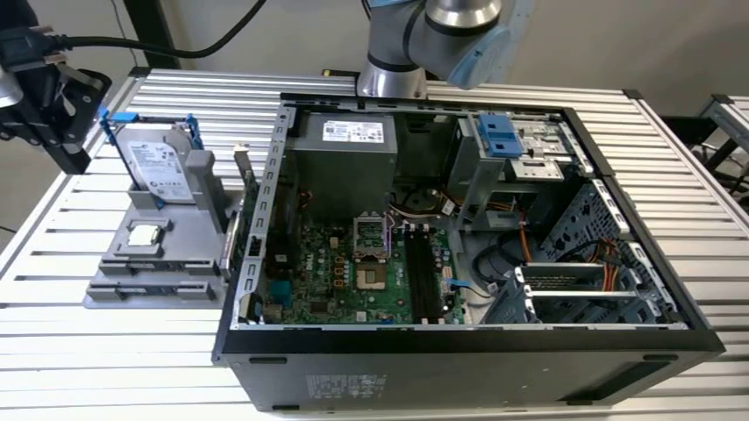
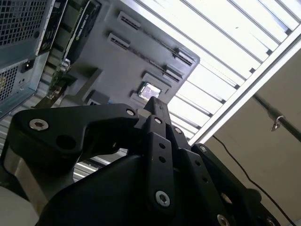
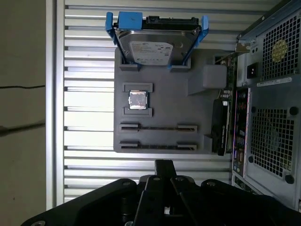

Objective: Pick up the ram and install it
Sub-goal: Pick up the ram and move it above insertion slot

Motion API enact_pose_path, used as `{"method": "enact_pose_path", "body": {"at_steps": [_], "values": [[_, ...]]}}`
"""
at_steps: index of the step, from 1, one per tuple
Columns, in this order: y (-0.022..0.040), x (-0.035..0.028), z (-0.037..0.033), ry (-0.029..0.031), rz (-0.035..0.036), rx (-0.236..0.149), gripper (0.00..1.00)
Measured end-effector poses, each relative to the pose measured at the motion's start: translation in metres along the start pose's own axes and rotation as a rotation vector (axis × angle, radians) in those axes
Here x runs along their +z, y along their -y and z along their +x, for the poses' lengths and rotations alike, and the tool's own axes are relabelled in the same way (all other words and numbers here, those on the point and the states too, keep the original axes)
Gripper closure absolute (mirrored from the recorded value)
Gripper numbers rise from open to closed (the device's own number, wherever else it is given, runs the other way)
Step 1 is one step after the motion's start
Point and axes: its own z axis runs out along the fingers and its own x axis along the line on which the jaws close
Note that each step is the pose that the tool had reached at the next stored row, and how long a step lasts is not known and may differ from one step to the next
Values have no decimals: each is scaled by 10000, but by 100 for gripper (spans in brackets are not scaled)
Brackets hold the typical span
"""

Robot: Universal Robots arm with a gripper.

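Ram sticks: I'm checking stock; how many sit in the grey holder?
2 ram sticks, parallel: one beside the processor chip, one by the holder's edge.

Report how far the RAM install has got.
Done: nothing yet; the motherboard's memory slots look empty. In hand: the pincer, shut on nothing, hangs near the grey holder, where the ram seems to sit in its slots. Left: the whole pick and install.
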Motion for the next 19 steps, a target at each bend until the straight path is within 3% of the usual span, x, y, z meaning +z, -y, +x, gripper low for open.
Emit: {"method": "enact_pose_path", "body": {"at_steps": [10, 19], "values": [[0, 0, 2, -4, -2, -76, 100], [0, 0, 2, -76, -31, -1580, 100]]}}
